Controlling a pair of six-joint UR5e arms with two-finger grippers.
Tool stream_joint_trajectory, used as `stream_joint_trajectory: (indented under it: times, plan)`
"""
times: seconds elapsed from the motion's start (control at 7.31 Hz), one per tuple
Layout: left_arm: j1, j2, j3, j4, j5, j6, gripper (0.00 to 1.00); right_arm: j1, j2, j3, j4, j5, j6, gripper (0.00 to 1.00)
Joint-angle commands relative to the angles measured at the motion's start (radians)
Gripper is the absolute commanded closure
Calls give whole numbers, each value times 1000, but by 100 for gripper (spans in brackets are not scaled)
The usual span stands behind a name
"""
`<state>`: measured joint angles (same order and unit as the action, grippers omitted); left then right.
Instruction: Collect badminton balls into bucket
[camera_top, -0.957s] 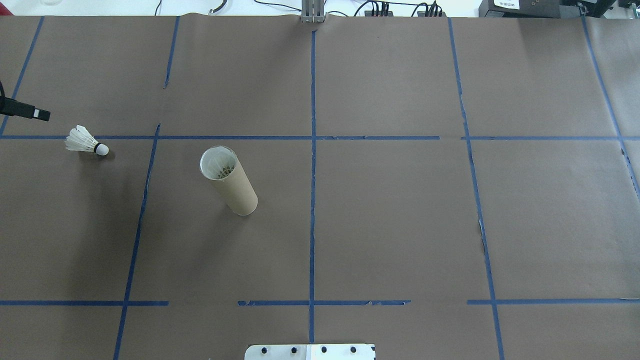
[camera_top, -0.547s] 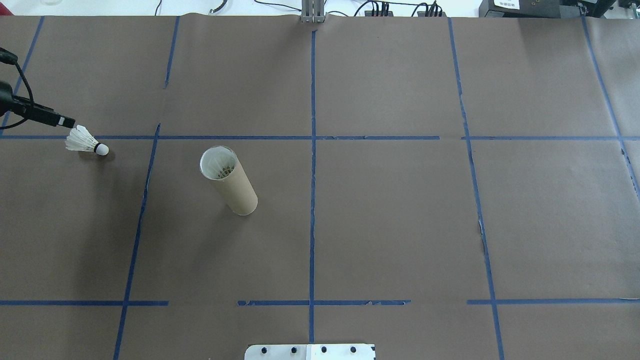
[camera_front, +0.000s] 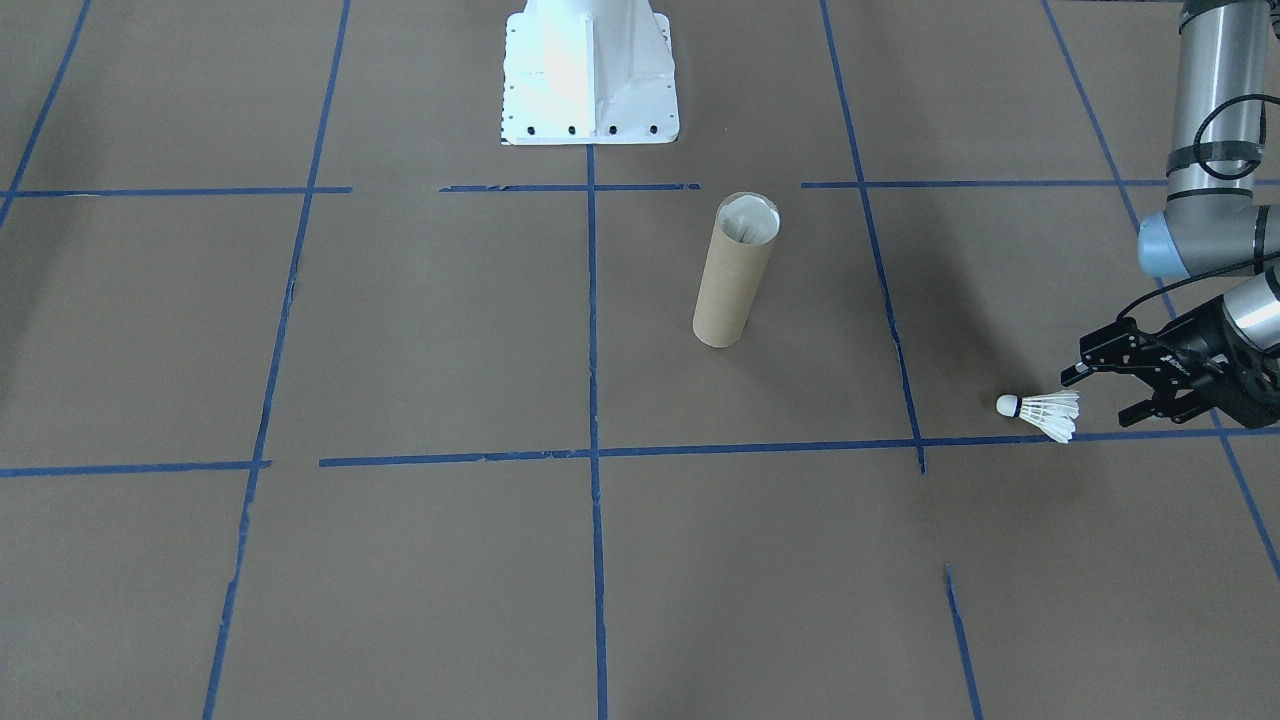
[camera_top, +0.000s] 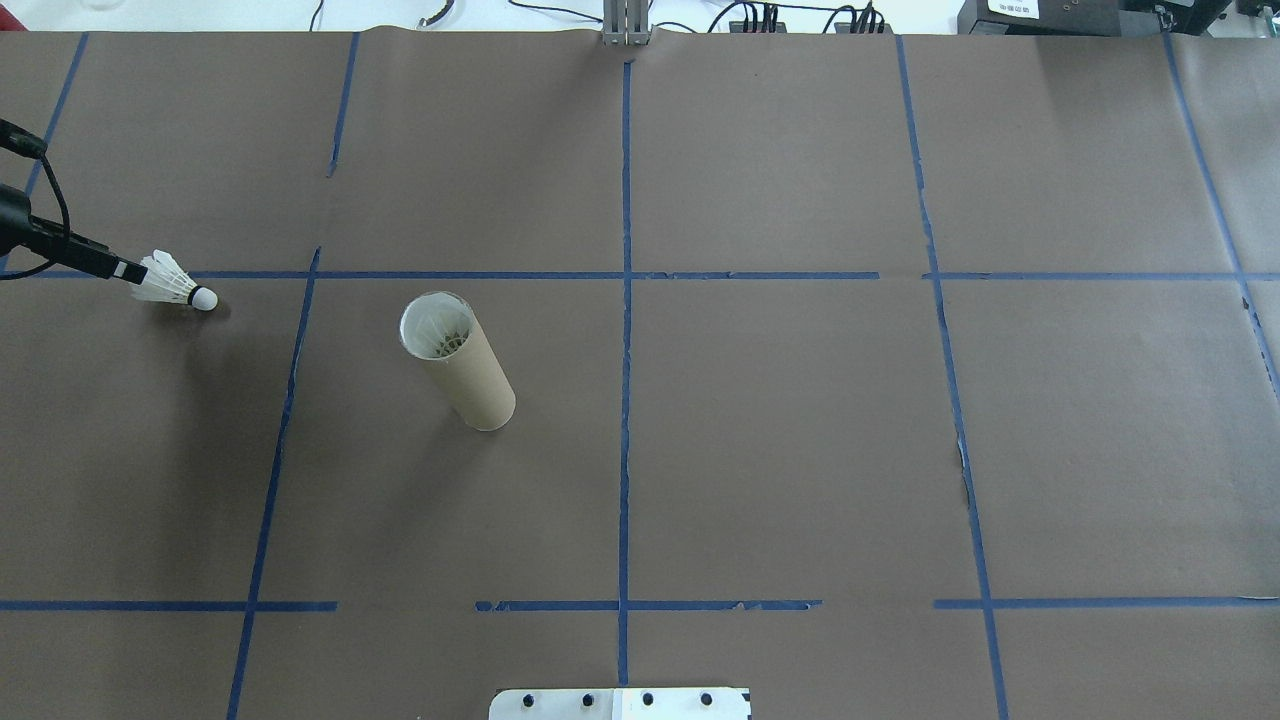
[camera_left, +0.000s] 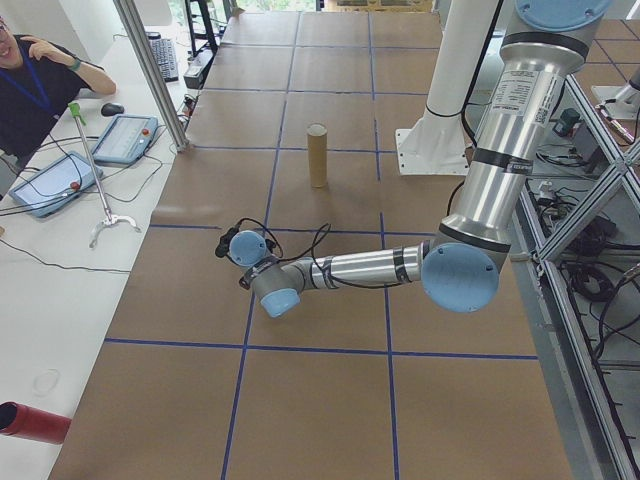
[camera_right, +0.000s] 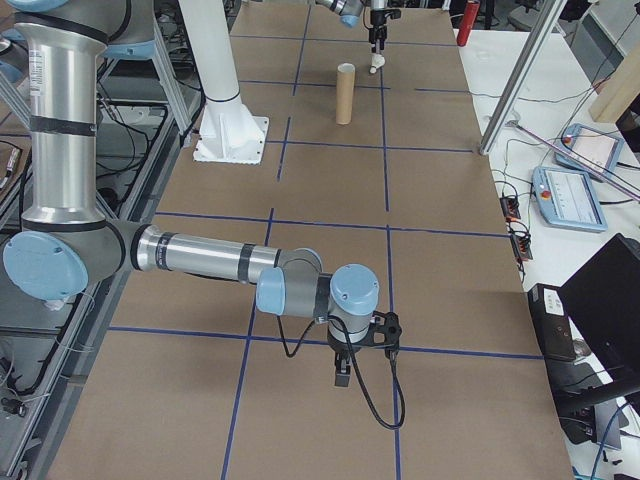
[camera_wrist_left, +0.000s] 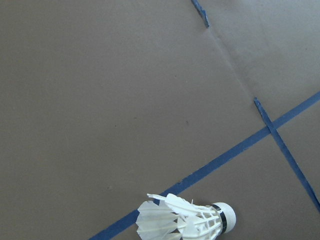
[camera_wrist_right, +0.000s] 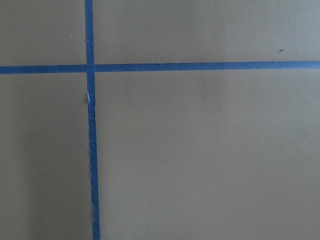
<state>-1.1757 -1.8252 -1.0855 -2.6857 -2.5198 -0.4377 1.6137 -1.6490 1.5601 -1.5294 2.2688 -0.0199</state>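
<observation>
Lying on its side near the worktop's (camera_top: 760, 180) left edge, one badminton ball (camera_top: 176, 285) rested against a blue tape line (camera_top: 450, 275), its cork tip turned toward the middle of the worktop and its feather skirt toward the left edge. The left claw (camera_front: 1105, 392) sat just beside that skirt, low over the brown paper. In the front-facing view its two black fingers (camera_front: 1085, 372) stood spread apart, with the feathers close to the tips; nothing was held between them. The left wrist camera showed the same badminton ball (camera_wrist_left: 187, 222) at the bottom of its picture, apart from any finger.

Further toward the centre, well apart from that ball, the bucket (camera_top: 458, 362) stood upright on the paper, left of the worktop's middle tape line. Its open mouth showed the white feathers of a second badminton ball (camera_top: 437, 333) inside.

At the near edge's middle the white robot base (camera_front: 588, 72) was bolted down.

Over the right half, the right claw (camera_right: 342, 380) appeared only in the side view, hanging low over the paper near a tape crossing; whether it was open or closed I could not tell. The right wrist camera showed only brown paper and crossing tape.
</observation>
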Motion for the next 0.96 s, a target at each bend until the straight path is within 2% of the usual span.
stream_joint_trajectory:
  times: [0.0, 0.68, 0.82]
  plan:
    - [5, -2, 12, 1, -31, -1, 0, 0, 0, 0, 0, 0, 0, 0]
    - [34, -25, 18, 4, -31, -10, 2, 0, 0, 0, 0, 0, 0, 0]
    - [41, -31, 18, 4, -31, -10, 19, 0, 0, 0, 0, 0, 0, 0]
